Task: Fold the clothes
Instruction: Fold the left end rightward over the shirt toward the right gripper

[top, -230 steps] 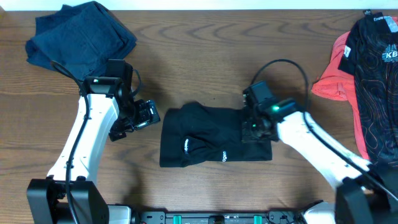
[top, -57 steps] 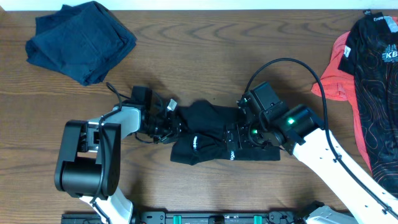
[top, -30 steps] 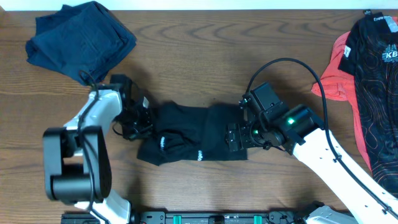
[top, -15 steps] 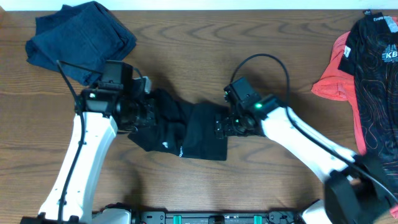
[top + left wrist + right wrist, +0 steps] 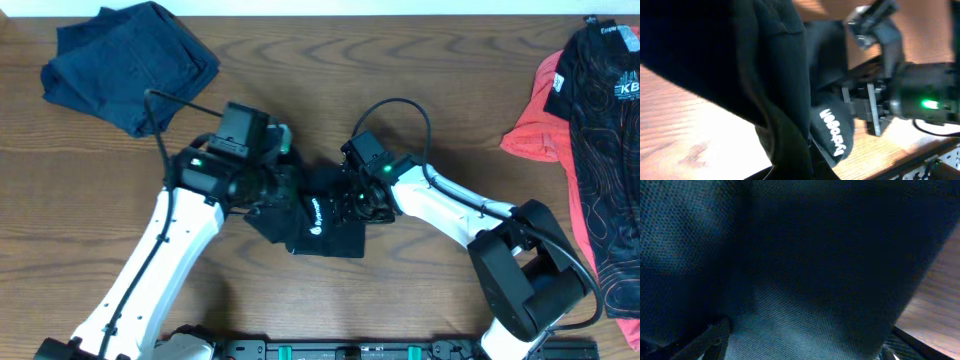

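Centre of table (image 5: 420, 90): black garment (image 5: 318, 215) is lying bunched btwn both arms. L gripper (image 5: 283, 180) is touching its far-left edge, R gripper (image 5: 352, 200) its right side. L is clamping the cloth, R is open and isn't clamping.
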{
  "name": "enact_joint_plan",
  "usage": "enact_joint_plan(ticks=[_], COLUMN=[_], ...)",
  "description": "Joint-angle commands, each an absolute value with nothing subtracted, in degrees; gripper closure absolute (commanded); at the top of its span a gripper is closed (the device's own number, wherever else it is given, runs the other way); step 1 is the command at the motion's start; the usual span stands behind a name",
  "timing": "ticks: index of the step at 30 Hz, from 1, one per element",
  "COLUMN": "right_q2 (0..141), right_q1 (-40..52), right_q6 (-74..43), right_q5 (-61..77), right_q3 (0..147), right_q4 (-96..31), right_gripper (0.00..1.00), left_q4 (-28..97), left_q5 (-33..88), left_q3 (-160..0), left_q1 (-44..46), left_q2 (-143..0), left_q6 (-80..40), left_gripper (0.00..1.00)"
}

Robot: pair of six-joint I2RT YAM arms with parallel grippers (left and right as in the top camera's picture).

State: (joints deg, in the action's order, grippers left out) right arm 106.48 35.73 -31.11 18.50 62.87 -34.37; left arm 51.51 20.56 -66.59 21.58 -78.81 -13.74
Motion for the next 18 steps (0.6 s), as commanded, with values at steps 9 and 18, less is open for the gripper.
enact_joint_plan(ticks=[9,18], right_q2=[109.6,108.4], right_q1=[37.3,33.7], right_q6=[-32.7,-31.8], right_q5=[19.2,4.1], right_q3=[62.2,72.2], right_q4=[-34.7,-54.9], right_gripper=[0.14,0.11], left_q4=[49.5,46.7], left_q5=[20.5,22.9], left_q3=[-67.6,-67.6], left_q1=[28.2,28.5], left_q2=[-87.9,-91.5], left_q6=[-15.2,-15.8], left_gripper=[0.90,0.89])
